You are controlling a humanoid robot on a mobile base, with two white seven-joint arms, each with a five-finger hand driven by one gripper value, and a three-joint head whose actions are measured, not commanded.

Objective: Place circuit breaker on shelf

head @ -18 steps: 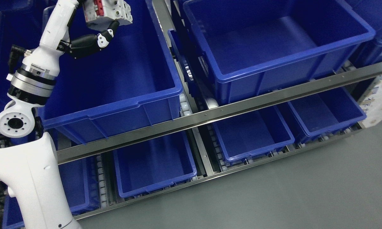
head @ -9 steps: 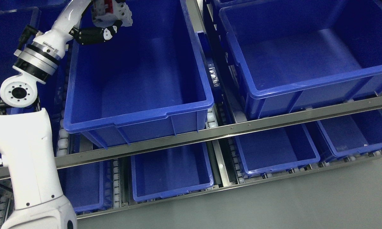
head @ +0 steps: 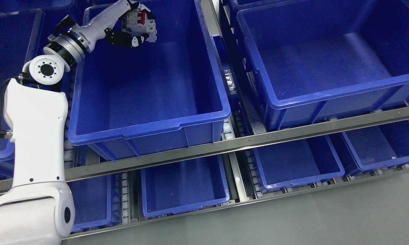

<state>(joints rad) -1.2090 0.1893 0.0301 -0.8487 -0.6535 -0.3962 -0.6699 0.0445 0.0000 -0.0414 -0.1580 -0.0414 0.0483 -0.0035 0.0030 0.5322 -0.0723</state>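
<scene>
My left hand [head: 133, 30] is shut on a white circuit breaker [head: 141, 23] with red switches. It holds the breaker in the air over the far left part of a large blue bin [head: 146, 131] on the upper shelf level. The thumb and black fingers wrap the breaker from below and from the sides. My left arm [head: 37, 112] rises from the lower left and reaches over the bin's left wall. The bin's floor below the hand is bare. My right arm does not show.
A second large blue bin [head: 327, 92] stands to the right on the same level. A steel shelf rail [head: 258, 137] runs across the front. Smaller blue bins [head: 184, 207] sit on the lower level. Another bin [head: 0, 68] is at the far left. Grey floor lies below.
The camera has shifted over the last second. My left hand with the breaker has come down and to the right, further over the bin's inside, and the forearm now lies flatter.
</scene>
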